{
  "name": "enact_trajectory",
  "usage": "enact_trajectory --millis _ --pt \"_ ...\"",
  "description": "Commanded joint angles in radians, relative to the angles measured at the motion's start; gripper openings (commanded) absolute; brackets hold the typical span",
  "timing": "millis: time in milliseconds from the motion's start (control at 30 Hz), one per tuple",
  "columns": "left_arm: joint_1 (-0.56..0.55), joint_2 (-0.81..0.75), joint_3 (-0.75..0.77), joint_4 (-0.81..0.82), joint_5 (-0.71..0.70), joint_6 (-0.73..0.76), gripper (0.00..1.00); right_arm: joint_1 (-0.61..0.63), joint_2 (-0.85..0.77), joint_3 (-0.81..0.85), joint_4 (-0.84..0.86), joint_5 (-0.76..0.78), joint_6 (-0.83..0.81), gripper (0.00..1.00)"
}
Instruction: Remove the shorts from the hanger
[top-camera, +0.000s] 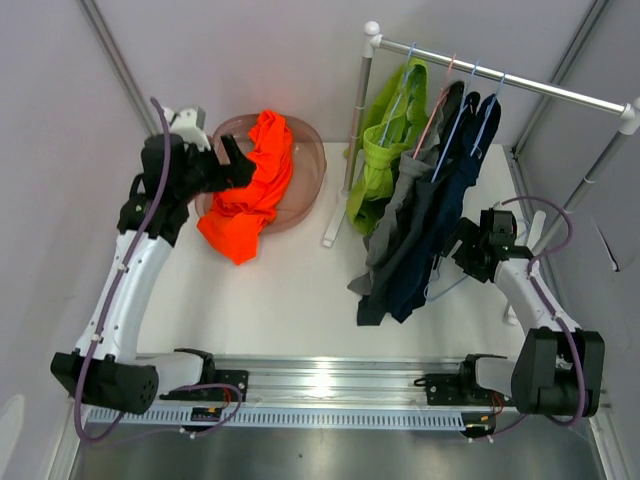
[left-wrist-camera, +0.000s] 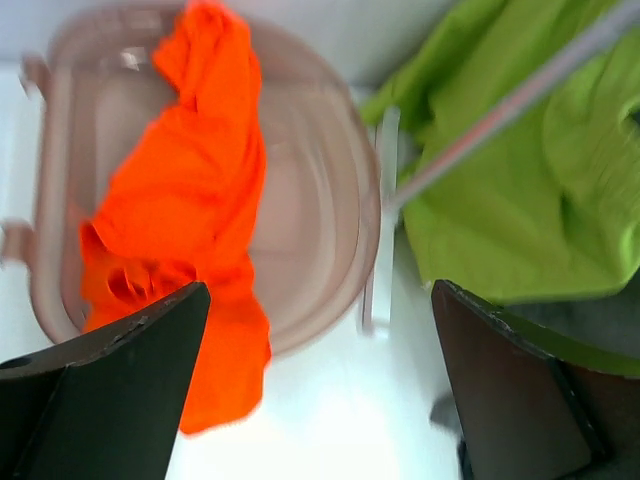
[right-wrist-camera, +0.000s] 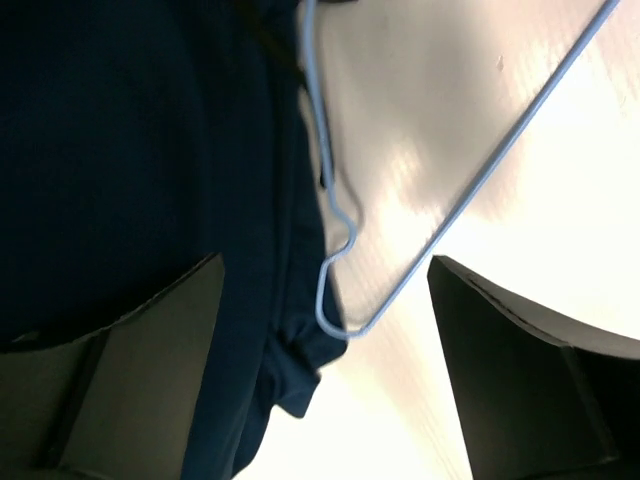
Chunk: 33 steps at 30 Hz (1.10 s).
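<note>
Orange shorts (top-camera: 250, 185): off the rail. You see them draped over the near rim of the pink basin (top-camera: 312, 150), with the long axis running from inside the basin out onto the table (top-camera: 300, 290). The loose end points toward the arm bases.
Place by left fingers: the orange shorts lie just ahead of your left gripper (left-wrist-camera: 320, 290), more toward its left finger (left-wrist-camera: 120, 390), and do not touch it.
Left fingers: spread wide, nothing between them.
Left arm: raised and stretched forward, with the wrist over the basin's left edge.
Hanging shorts: the green shorts (top-camera: 385, 160), grey shorts (top-camera: 400, 215) and navy shorts (top-camera: 435, 230) hang on hangers from the rail (top-camera: 530, 88), long axes downward.
Right fingers: your right gripper (right-wrist-camera: 325, 265) stands wide, gripping nothing.
Between right fingers: the low corner of the blue hanger (right-wrist-camera: 470, 190) and the navy hem.
Right arm: bent low, with the wrist turned left toward the navy shorts.
</note>
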Motion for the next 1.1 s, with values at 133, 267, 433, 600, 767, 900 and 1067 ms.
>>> enact_trajectory --millis 133,267,433,600,767,900,1067 --pt "-0.009 -0.173 -0.303 0.084 0.068 -0.040 0.99 -0.013 0.178 0.026 0.165 0.047 -0.004 0.70" --pt "-0.009 -0.196 -0.347 0.092 0.061 -0.024 0.99 -0.010 0.226 0.009 0.203 0.047 -0.001 0.62" --pt "-0.008 -0.213 -0.390 0.118 0.048 -0.018 0.99 0.004 0.255 0.006 0.226 0.092 0.002 0.54" --pt "-0.009 -0.211 -0.420 0.135 0.047 -0.015 0.99 0.009 0.295 0.006 0.235 0.098 -0.004 0.49" --pt "-0.009 -0.222 -0.444 0.149 0.041 -0.014 0.99 0.018 0.320 0.001 0.254 0.102 -0.001 0.50" --pt "-0.009 -0.224 -0.450 0.152 0.041 -0.011 0.99 0.024 0.291 -0.002 0.254 0.105 0.016 0.50" --pt "-0.008 -0.230 -0.455 0.153 0.038 -0.011 0.99 0.026 0.225 -0.008 0.260 0.108 0.035 0.51"
